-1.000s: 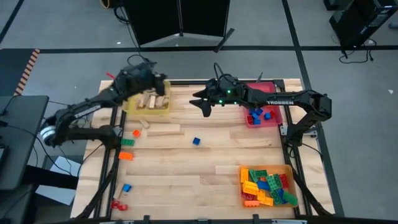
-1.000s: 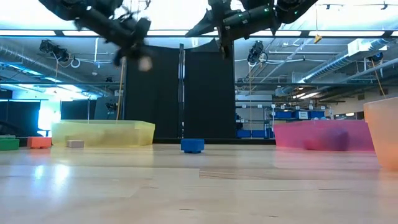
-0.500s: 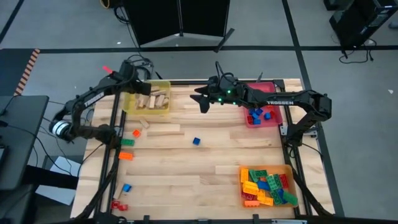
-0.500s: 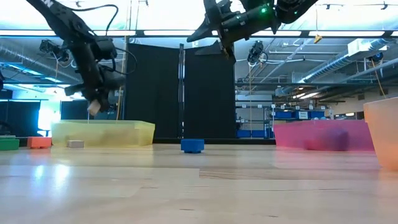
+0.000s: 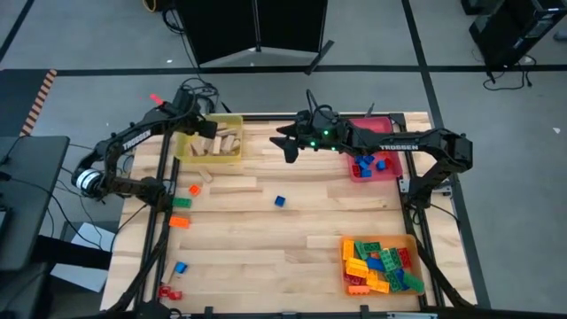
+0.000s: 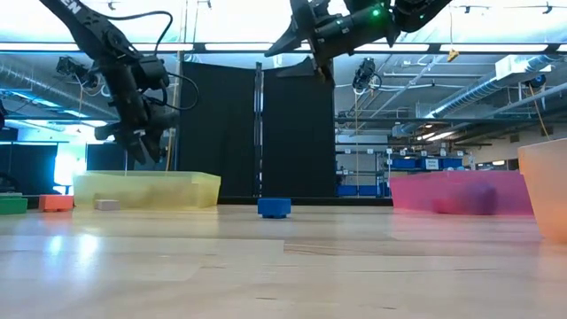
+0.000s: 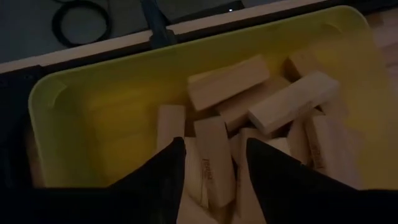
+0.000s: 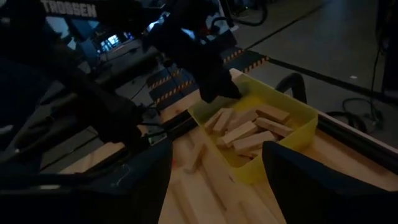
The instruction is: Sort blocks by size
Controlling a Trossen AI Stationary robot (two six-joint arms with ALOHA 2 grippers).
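The left gripper [image 7: 211, 163], jaws apart and empty, hangs over the wooden blocks [image 7: 267, 112] in the yellow tray [image 5: 232, 120]; descending, it may strike them, while the right gripper [image 5: 288, 146], jaws apart, waits mid-table.

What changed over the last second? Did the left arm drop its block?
Yes. The left gripper swung from above the yellow tray's inner side to its outer end, came down, and let go of the tan block it carried; its fingers now stand apart, empty, over the wooden blocks. The right gripper, blue brick and other trays stayed put.
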